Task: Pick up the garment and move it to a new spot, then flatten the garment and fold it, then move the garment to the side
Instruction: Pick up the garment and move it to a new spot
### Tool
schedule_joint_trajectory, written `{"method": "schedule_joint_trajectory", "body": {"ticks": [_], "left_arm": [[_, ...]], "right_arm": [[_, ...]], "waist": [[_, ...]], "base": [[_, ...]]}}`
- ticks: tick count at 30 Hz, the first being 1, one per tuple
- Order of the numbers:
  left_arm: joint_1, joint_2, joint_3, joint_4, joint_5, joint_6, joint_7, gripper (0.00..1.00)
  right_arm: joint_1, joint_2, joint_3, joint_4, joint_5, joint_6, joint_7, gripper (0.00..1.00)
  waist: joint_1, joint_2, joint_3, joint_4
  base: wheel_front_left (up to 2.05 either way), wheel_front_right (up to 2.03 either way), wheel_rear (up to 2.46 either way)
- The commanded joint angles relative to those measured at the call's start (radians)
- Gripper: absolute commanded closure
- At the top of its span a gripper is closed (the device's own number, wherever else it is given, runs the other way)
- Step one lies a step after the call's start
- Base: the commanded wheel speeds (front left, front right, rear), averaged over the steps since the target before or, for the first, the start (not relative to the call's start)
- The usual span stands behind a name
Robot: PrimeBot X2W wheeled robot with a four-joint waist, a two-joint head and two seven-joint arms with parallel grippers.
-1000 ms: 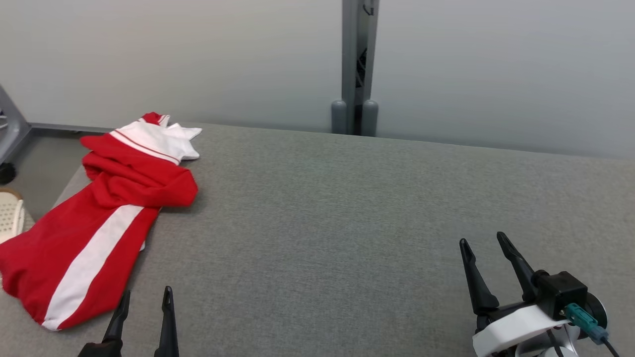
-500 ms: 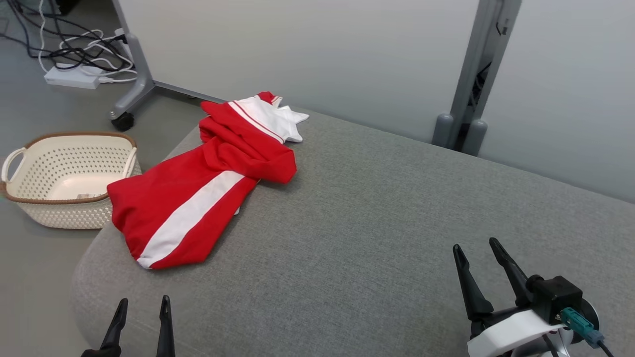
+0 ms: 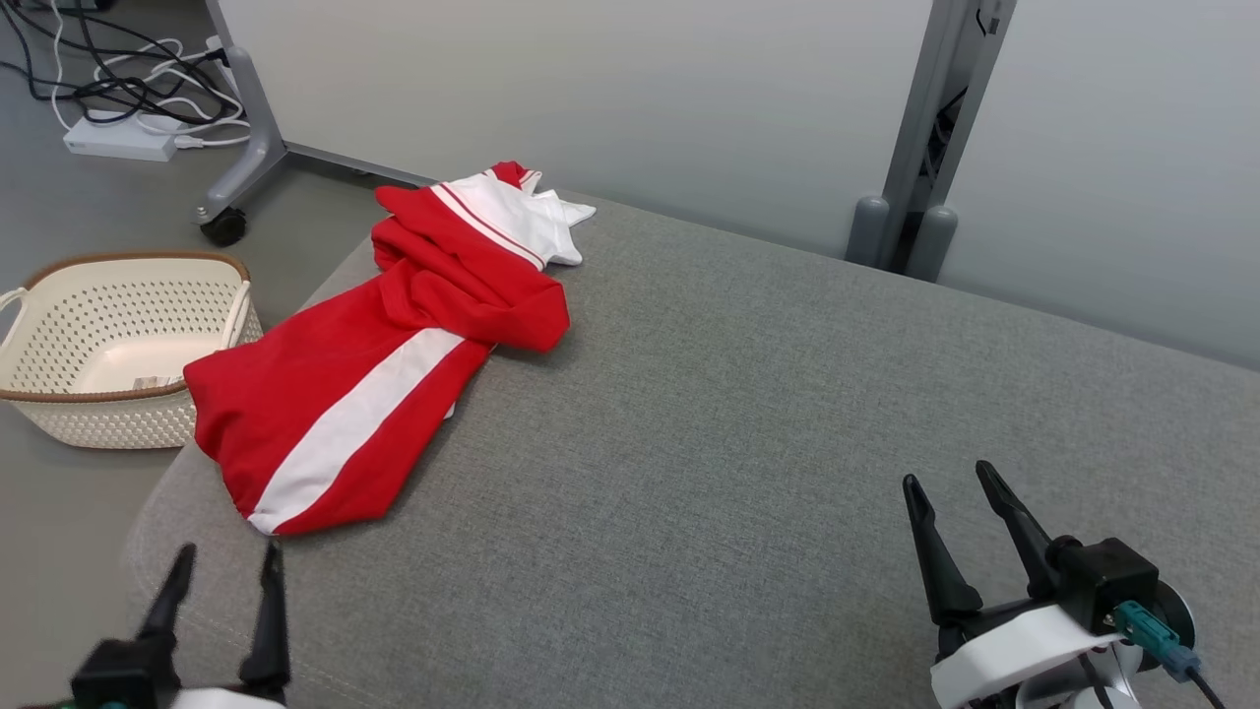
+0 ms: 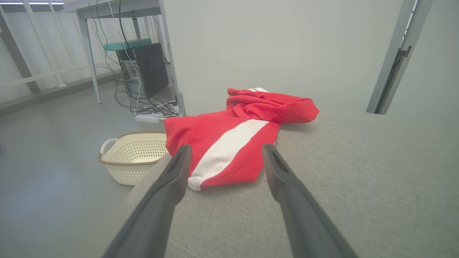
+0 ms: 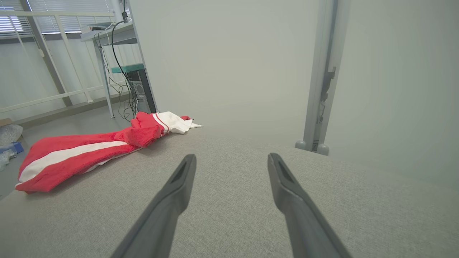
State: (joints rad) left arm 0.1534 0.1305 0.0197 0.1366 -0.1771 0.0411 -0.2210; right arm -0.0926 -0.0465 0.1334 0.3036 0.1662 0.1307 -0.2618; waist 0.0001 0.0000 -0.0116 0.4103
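In the head view the garment [image 3: 325, 394], red with a white stripe, lies crumpled and stretched along the left part of the grey surface [image 3: 738, 443], running from the upper middle-left of the frame down to the lower left, its lower end draped at the surface's rounded left edge. A cream basket [image 3: 98, 418] stands on the floor at the left edge of the frame, just beside that end of the garment. A power strip [image 3: 118, 146] with cables lies in the upper left corner, and a grey post [image 3: 925, 128] rises at the upper right. The left gripper [image 3: 228, 551] sits in the lower left corner, jaws spread wide and holding nothing, just below the garment's lower end without touching it. The right gripper [image 3: 949, 475] sits at the lower right, also spread wide and empty, well apart from the garment. In the left wrist view the garment fills the centre, its striped end seen between the two spread fingers, with the basket at the middle left. In the right wrist view the garment lies at the middle left, and the spread fingers point over bare surface toward the post at the right.
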Motion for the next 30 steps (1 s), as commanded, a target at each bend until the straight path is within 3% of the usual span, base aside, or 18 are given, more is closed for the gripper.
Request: {"method": "schedule_joint_trajectory", "body": {"ticks": [1,13,20,30], "left_arm": [[-0.044,0.033,0.02,-0.01,-0.008,-0.01,0.009,0.0],[-0.374,0.223,0.049,0.005,-0.068,-0.103,0.318,0.0],[-0.557,0.259,0.015,0.134,-0.148,-0.146,0.45,0.0],[-0.686,0.279,-0.079,0.395,-0.222,-0.171,0.523,0.0]], "right_arm": [[-0.008,-0.007,-0.004,-0.004,-0.011,0.0,-0.005,0.0],[-0.052,-0.007,-0.037,-0.032,-0.07,0.0,-0.005,0.0],[-0.094,-0.007,-0.05,-0.079,-0.136,0.0,-0.005,0.0],[-0.122,-0.007,-0.057,-0.185,-0.21,0.0,-0.005,0.0]], "waist": [[-0.0001,0.0,0.014,-0.013],[-0.0001,0.0,0.129,-0.057],[-0.0001,0.0,0.241,-0.078],[-0.0001,0.0,0.371,-0.12]], "base": [[0.0,0.0,0.0],[0.0,0.0,0.0],[0.0,0.0,0.0],[0.0,0.0,0.0]]}}
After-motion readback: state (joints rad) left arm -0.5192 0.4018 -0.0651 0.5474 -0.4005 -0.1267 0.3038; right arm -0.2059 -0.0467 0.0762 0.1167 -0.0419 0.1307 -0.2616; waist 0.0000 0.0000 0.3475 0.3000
